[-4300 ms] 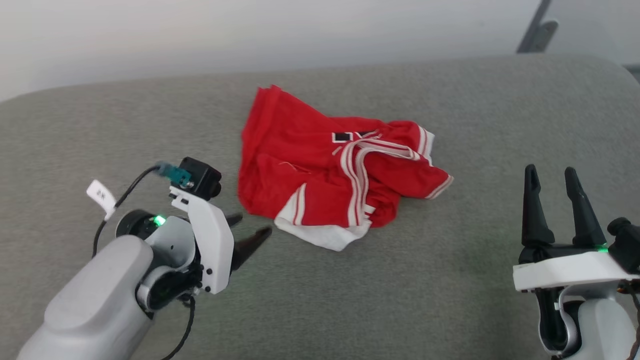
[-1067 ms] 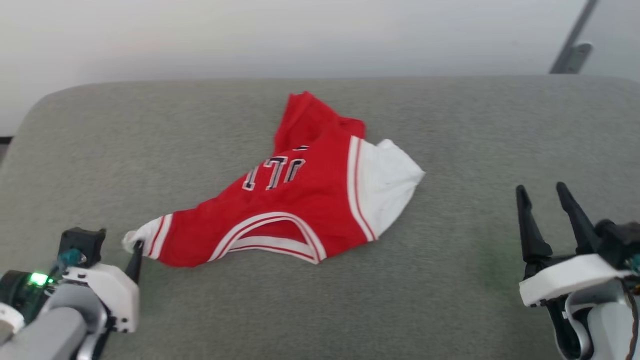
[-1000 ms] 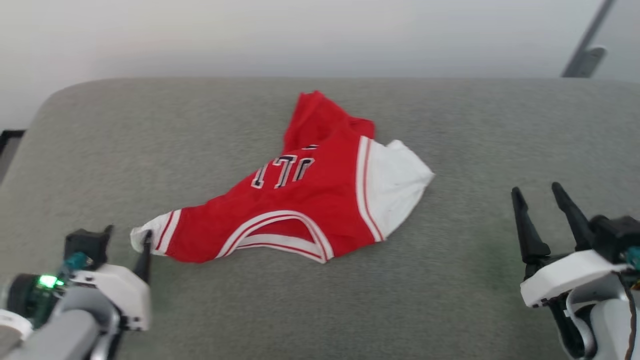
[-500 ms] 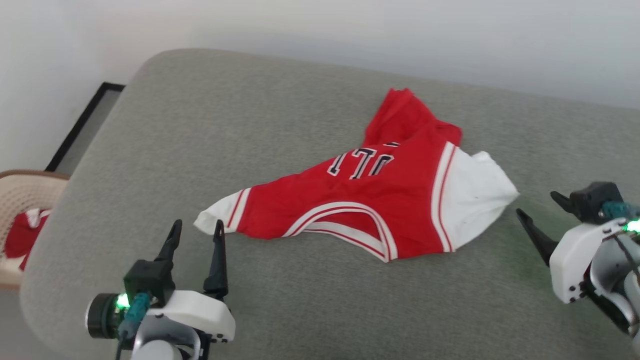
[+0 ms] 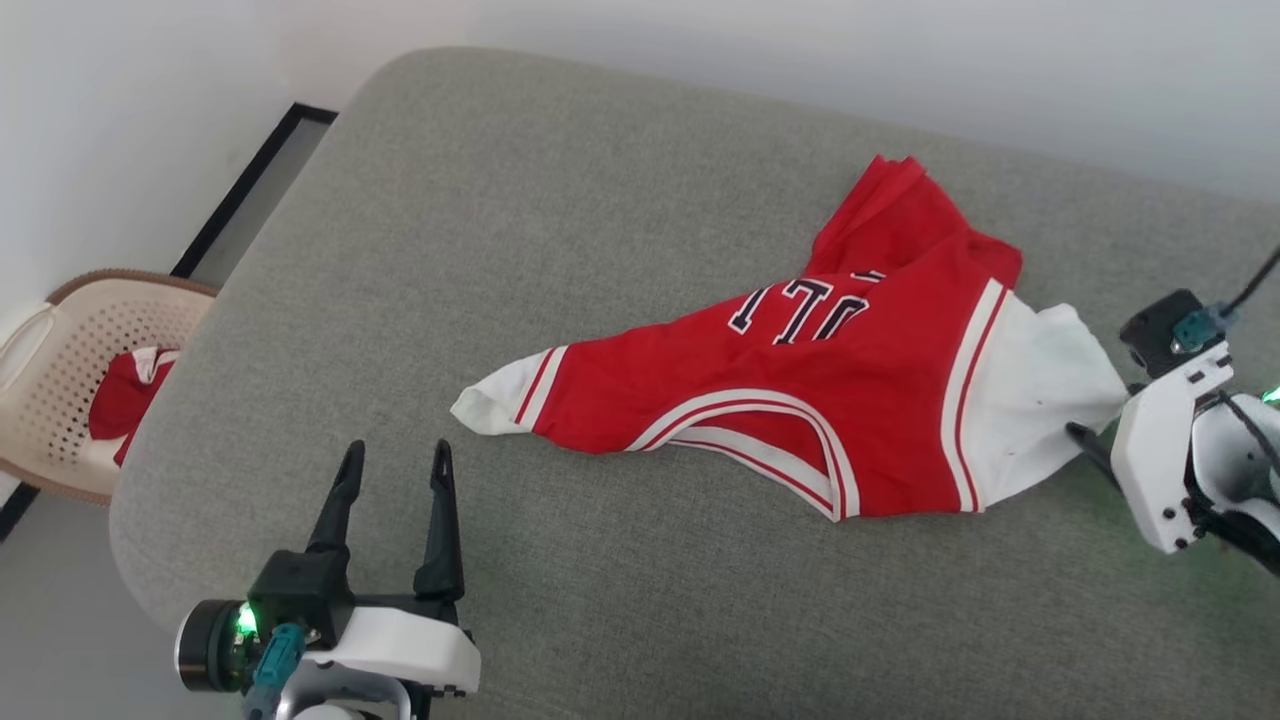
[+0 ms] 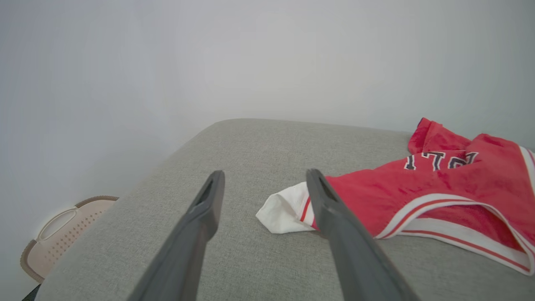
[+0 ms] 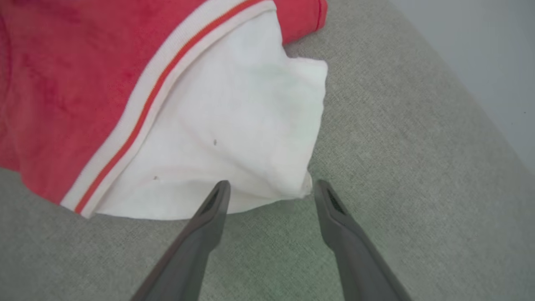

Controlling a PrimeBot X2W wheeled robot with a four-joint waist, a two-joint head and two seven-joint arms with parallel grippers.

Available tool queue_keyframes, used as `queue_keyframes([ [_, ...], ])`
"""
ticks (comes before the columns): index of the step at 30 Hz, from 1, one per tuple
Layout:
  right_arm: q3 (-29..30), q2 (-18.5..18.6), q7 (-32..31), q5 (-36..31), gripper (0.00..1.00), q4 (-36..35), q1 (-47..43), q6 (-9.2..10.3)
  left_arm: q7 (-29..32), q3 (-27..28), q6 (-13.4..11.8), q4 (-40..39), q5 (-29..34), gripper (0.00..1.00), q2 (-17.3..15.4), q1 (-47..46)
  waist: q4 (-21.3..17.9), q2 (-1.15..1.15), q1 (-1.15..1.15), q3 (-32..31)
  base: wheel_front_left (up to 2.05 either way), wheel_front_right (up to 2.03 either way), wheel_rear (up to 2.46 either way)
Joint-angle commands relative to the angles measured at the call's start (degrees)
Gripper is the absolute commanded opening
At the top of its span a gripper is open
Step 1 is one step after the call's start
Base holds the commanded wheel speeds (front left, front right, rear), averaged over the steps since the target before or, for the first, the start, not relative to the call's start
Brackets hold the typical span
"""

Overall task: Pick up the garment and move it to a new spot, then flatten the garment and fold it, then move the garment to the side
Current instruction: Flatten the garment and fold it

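A wide padded surface [image 5: 560, 250] stretches before you, covered in grey-green woven fabric, its far left corner rounded. Behind it rises a plain pale wall [image 5: 700, 40], softly and evenly lit. To your left, below the padding's edge, a beige perforated plastic basket [image 5: 130, 285] stands on the grey floor [image 5: 50, 620], holding red and white cloth [image 5: 120, 400]. A dark-edged grey strip [image 5: 255, 195] lies between wall and padding.

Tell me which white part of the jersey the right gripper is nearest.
The broad white sleeve: its corner lies at the open right gripper's fingertips. The other white sleeve's end sits by the left gripper.
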State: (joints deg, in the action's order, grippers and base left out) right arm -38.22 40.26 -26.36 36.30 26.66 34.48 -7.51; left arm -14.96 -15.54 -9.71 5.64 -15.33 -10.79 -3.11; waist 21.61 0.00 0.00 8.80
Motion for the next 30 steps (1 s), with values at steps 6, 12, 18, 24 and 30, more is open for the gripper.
queue_keyframes([
  [6,-5.9,0.6,-6.0,4.0,1.00,3.8,4.8,0.04,-0.3,4.2,4.4,0.1,4.4,1.00,4.4,-0.7,1.0,0.00,0.00,3.5,0.00,0.00,0.00],
  [12,-11.1,0.4,-9.1,7.7,1.00,5.1,6.6,0.04,-0.3,6.5,7.7,1.1,5.9,1.00,6.6,-1.6,1.3,0.00,0.00,5.2,0.00,0.00,0.00],
  [18,-15.8,1.0,-9.0,9.4,0.00,5.7,8.1,0.03,-0.3,7.8,9.7,1.7,6.6,1.00,7.7,-2.7,1.4,0.00,0.00,6.0,0.00,0.00,0.00],
  [24,-16.7,2.1,-6.4,10.1,0.00,7.8,10.3,0.18,-0.3,8.7,10.6,2.1,6.8,1.00,7.8,-2.9,0.6,0.00,0.00,5.9,0.00,0.00,0.00],
  [30,-15.6,4.6,-2.6,11.7,0.00,8.4,9.7,0.17,-0.3,9.6,10.8,2.1,5.9,1.00,7.9,-2.6,-1.5,0.00,0.00,4.8,0.00,0.00,0.00],
])
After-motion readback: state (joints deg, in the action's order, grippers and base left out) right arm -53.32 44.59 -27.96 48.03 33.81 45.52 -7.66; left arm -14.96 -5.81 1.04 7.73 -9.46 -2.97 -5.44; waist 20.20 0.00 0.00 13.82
